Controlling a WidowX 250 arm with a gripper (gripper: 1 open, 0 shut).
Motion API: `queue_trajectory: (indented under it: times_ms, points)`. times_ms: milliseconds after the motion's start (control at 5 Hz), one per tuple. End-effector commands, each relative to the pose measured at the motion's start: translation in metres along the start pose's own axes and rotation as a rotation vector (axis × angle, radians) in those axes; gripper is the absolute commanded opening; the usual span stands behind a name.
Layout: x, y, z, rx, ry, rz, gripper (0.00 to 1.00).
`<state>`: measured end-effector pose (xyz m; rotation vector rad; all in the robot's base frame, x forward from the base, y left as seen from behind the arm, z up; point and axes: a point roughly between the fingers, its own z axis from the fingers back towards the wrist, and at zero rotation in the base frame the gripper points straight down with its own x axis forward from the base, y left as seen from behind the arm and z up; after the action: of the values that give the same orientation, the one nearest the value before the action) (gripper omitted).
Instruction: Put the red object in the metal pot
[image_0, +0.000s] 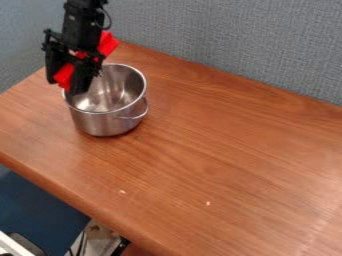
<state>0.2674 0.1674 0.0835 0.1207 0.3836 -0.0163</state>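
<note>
The metal pot (110, 103) stands on the wooden table near its back left corner, and its visible inside looks bare and silver. My gripper (70, 76) hangs over the pot's left rim, fingers pointing down. A small red object (66, 71) shows between the black fingers, and the jaws look shut on it. More red (102, 42) sits higher on the gripper body. The fingertips are close to or touching the rim; which one is unclear.
The wooden table (214, 150) stretches right and forward from the pot. Its left edge falls away close by. A grey-blue wall stands behind the arm.
</note>
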Motion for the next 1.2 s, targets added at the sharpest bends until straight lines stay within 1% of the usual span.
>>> queue_trajectory:
  times_ms: [0, 200, 600, 1000]
  points:
    - [0.001, 0.01, 0.029, 0.065, -0.074, -0.059, 0.0]
    - [0.009, 0.013, 0.034, 0.088, -0.078, -0.14, 0.0]
    - [0.028, 0.0, 0.031, 0.033, -0.026, -0.072, 0.0]
    - [0.038, -0.01, 0.023, 0.089, -0.012, -0.161, 0.0]
